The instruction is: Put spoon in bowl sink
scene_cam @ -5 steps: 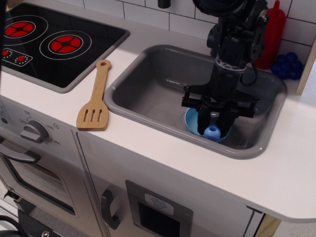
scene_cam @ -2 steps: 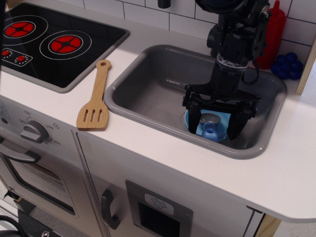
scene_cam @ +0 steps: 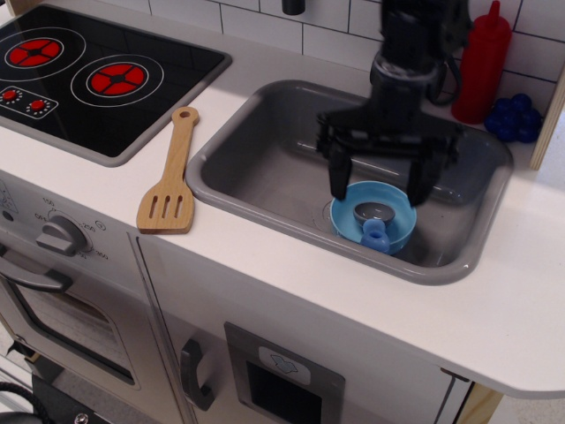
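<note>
The spoon [scene_cam: 373, 221] lies in the light-blue bowl [scene_cam: 395, 205], its dark grey scoop at the bowl's middle and its blue handle over the near rim. The bowl sits on the floor of the grey sink [scene_cam: 265, 163], right of centre. My gripper [scene_cam: 380, 187] hangs above the bowl with its two black fingers spread wide on either side. It is open and empty, clear of the spoon.
A wooden slotted spatula [scene_cam: 172, 177] lies on the white counter left of the sink. The black stovetop [scene_cam: 97, 79] with red rings is at the far left. A red bottle [scene_cam: 481, 62] and blue grapes [scene_cam: 516, 117] stand behind the sink at right.
My gripper has opened, let go of the spoon and risen out of the bowl. The spoon now rests in the bowl.
</note>
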